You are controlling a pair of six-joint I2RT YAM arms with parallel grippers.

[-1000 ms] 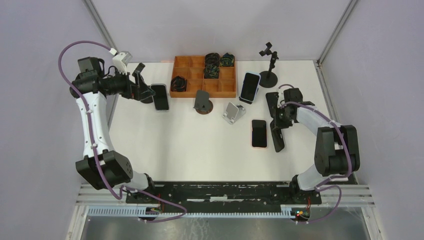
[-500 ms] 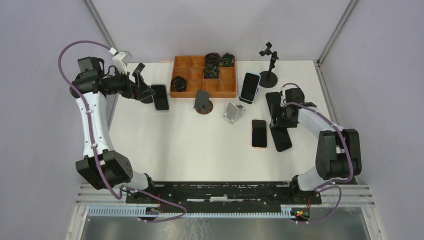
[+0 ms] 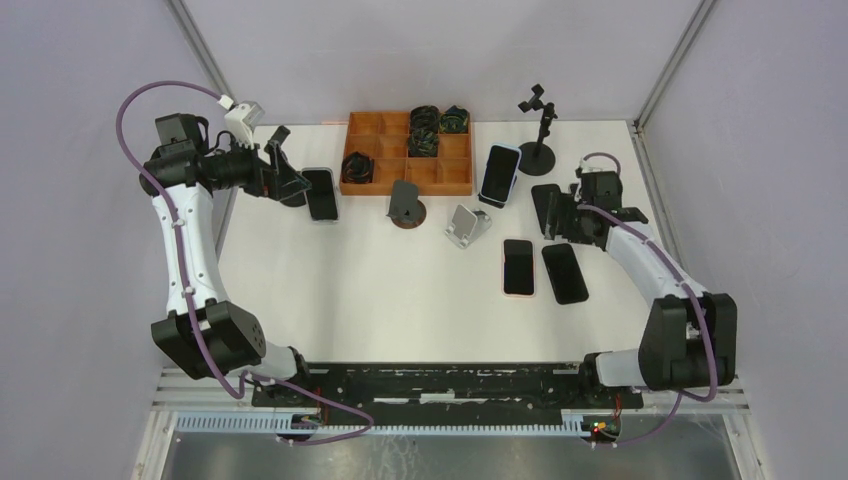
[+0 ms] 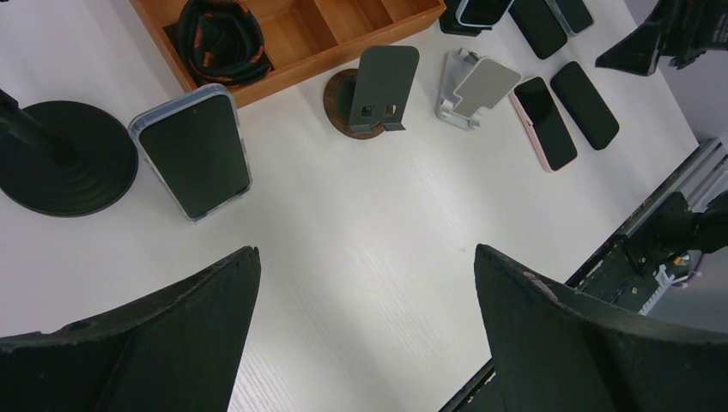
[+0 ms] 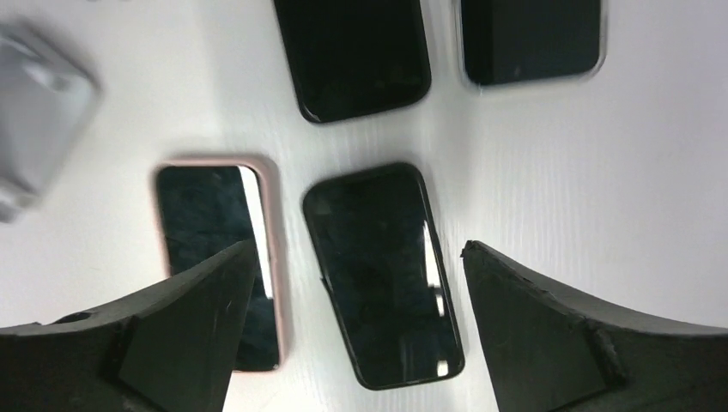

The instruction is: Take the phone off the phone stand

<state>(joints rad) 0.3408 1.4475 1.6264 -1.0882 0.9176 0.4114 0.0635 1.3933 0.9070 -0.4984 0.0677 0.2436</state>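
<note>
Right tool [image 5: 356, 251]: wide, empty; over black phone [image 5: 382, 283] lying flat on desk [image 5: 558, 189]; lift straight, no nudging
Left tool [image 4: 367, 255]: wide, empty; at 10 o'clock

Phone [image 3: 565, 272]: black, glossy, rounded corners. Lies flat on the table, screen up, long axis running near to far. It sits just right of a pink-cased phone [image 3: 518, 267], roughly parallel, a narrow gap between them. Stand [image 3: 467, 225]: silver, angled backrest, unoccupied, upright, nearby to the phone's far left.
</note>
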